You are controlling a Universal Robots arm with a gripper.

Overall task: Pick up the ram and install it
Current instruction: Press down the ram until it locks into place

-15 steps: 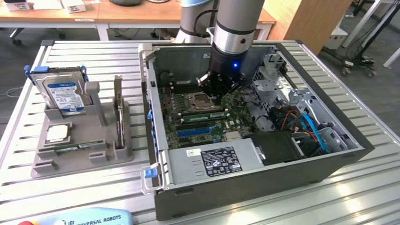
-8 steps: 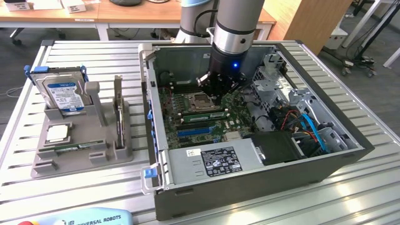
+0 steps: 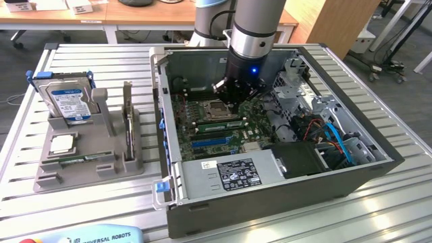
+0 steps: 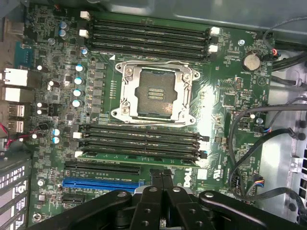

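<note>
"UNIVERSAL ROBOTS" on blue pendant (image 3: 101, 235) at table edge.

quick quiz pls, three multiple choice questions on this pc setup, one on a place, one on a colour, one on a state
1. Where does the hard drive stand?
A. inside the computer case
B. in the grey holder, on the exterior view's left of the case
C. on the wooden desk behind

2. What colour is the long slot on the motherboard nearest the pincer?
A. red
B. yellow
C. blue

3. How is the pincer?
A. shut, over the motherboard
B. wide open above the holder
C. shut on the hard drive

Answers:
1 B, the drive stands upright in the holder outside the case.
2 C, the slot is bright blue.
3 A, its fingertips meet above the board.
</note>
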